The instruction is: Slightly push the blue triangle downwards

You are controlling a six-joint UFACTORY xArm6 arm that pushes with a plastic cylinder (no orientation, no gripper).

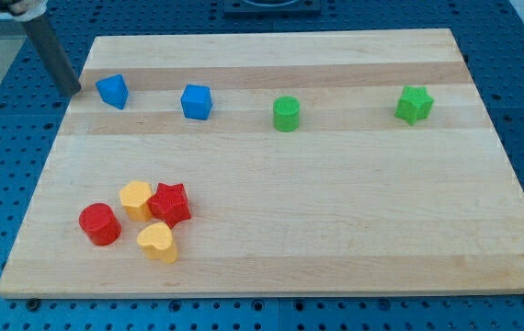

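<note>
The blue triangle [112, 90] lies near the board's upper left corner. My tip [74, 92] is at the board's left edge, just left of the blue triangle, with a small gap between them. The dark rod slants up to the view's top left. A blue cube [196, 101] lies to the right of the triangle.
A green cylinder [286, 114] and a green star [414, 104] lie along the upper row to the right. At the lower left sit a red cylinder [99, 224], a yellow block [136, 199], a red star [169, 203] and a yellow heart [157, 242]. The wooden board [336, 211] rests on a blue perforated table.
</note>
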